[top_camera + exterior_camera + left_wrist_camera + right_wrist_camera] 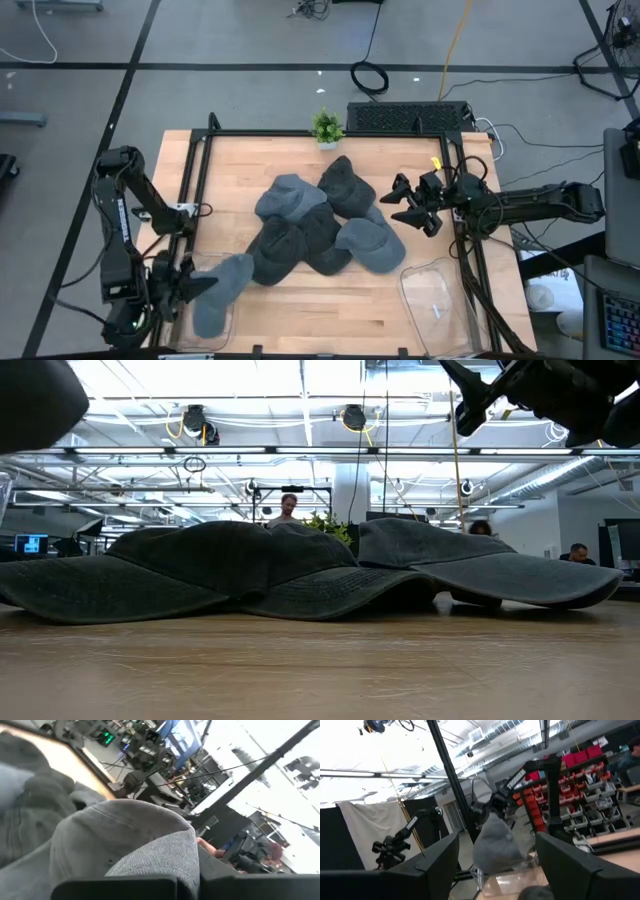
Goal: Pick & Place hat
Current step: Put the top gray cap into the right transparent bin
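Note:
Several dark grey hats [320, 225] lie in an overlapping pile on the middle of the wooden table, and they also show in the low view [300, 565]. My left gripper [192, 288] is at the table's near left corner, shut on a lighter grey hat [225, 290] above a clear tray [215, 335]. This hat fills the left wrist view [125, 840] and shows far off in the right wrist view [492, 845]. My right gripper [405, 203] is open and empty, raised just right of the pile, pointing at it. My left gripper holds the lighter grey hat by its edge nearest the table's left side [203, 288], coming level from the left. The hat itself hides the place of contact in the left wrist view. The hat hangs below the fingers [495, 852] over the clear tray.
A second clear tray [440, 300] lies at the table's near right corner. A small green plant [326, 127] stands at the far edge, with a black mesh-like box behind it to the right. A black frame [200, 170] borders the table. Bare wood lies along the near edge.

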{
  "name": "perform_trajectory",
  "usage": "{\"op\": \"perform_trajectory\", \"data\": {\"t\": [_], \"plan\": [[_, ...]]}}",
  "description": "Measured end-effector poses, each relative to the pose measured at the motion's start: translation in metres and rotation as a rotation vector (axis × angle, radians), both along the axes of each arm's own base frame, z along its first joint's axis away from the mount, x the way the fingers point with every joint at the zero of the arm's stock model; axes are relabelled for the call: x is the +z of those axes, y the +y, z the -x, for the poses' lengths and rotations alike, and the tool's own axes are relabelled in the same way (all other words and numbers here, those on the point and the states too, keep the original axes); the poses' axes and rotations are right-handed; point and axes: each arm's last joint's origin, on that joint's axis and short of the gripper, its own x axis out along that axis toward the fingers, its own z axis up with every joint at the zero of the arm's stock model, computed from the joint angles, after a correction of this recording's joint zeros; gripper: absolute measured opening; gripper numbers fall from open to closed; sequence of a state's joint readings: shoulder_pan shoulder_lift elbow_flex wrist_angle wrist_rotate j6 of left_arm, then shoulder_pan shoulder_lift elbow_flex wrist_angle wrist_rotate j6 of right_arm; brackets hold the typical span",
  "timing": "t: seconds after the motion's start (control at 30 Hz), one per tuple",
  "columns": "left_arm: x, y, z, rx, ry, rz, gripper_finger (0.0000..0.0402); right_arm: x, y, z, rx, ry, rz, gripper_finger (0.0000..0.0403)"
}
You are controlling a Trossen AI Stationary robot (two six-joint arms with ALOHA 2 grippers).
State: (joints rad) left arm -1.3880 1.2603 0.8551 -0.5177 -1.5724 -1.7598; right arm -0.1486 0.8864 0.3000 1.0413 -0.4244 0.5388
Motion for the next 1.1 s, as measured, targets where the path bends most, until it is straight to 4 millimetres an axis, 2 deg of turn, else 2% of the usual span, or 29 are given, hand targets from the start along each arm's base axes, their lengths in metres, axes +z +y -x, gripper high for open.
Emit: {"op": "perform_trajectory", "data": {"t": [0.13,0.27,0.4,0.5,0.6,0.7,0.87,1.0,1.1], "plan": [[0.011,0.012,-0.008,0.044,0.019,-0.088,0.0002,-0.002,0.000,-0.001,0.002,0.024,-0.014,0.0251],[0.024,0.031,-0.024,0.107,0.062,-0.113,0.0001,-0.003,0.001,-0.001,0.051,0.043,-0.016,0.0251],[0.042,0.046,-0.050,0.102,0.152,-0.161,0.0001,-0.003,0.004,0.000,0.132,0.046,0.018,0.0251],[0.062,0.051,-0.078,-0.009,0.152,-0.241,0.0001,-0.004,0.006,0.000,0.125,0.037,0.067,0.0251],[0.084,0.057,-0.106,-0.211,-0.014,-0.412,0.0001,-0.008,0.009,-0.002,0.112,0.058,0.098,0.0251],[0.096,0.068,-0.120,-0.311,-0.162,-0.592,0.0001,-0.012,0.013,-0.003,0.126,0.092,0.120,0.0251],[0.096,0.091,-0.138,-0.264,-0.160,-0.707,0.0001,-0.017,0.026,-0.005,0.177,0.112,0.160,0.0251],[0.094,0.110,-0.170,-0.335,-0.330,-0.815,0.0001,-0.018,0.032,-0.008,0.119,0.099,0.167,0.0251],[0.098,0.133,-0.187,-0.326,-0.487,-0.855,0.0001,-0.021,0.033,-0.013,0.023,0.107,0.164,0.0251]]}}
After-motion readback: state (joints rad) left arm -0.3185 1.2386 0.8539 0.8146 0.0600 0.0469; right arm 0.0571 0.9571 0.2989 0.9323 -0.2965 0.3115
